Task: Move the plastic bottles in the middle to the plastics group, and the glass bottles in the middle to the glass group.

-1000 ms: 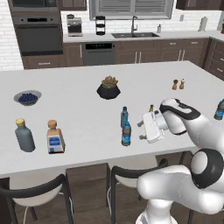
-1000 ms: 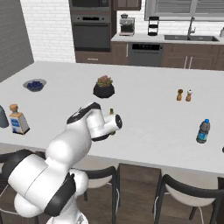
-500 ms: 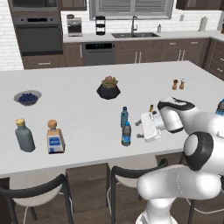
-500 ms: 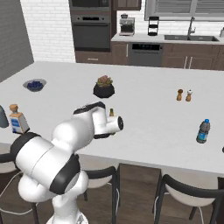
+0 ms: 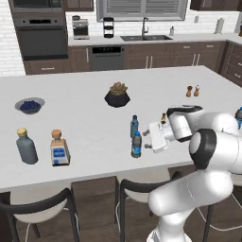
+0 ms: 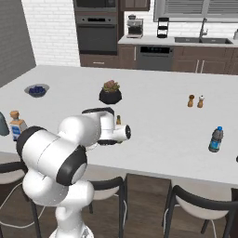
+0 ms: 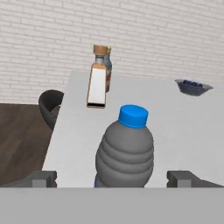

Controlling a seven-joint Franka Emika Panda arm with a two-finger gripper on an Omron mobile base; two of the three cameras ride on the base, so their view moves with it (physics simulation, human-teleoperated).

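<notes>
Gripper (image 5: pixel 150 138) stands wide open at desk height, its two dark tips either side of the nearer small grey plastic water bottle with a blue cap (image 7: pixel 126 151), not touching it, so nothing is held. In the left base view that bottle (image 5: pixel 136 145) stands upright mid-desk with a different bottle just behind it, and the slim dark olive-green glass bottle with a gold top (image 5: pixel 163 117) is mostly hidden behind the hand. The white desk (image 5: pixel 85 127) carries the glass group at its left end: a stout grey bottle with a gold cap (image 5: pixel 26 147) and a squarish clear bottle with a tan stopper (image 5: pixel 59 148). The plastics group (one blue-labelled water bottle (image 6: pixel 215 139) is visible) sits well apart at the right end. By my reading none of the three middle bottles has been sorted yet; the first grasp is only lined up
</notes>
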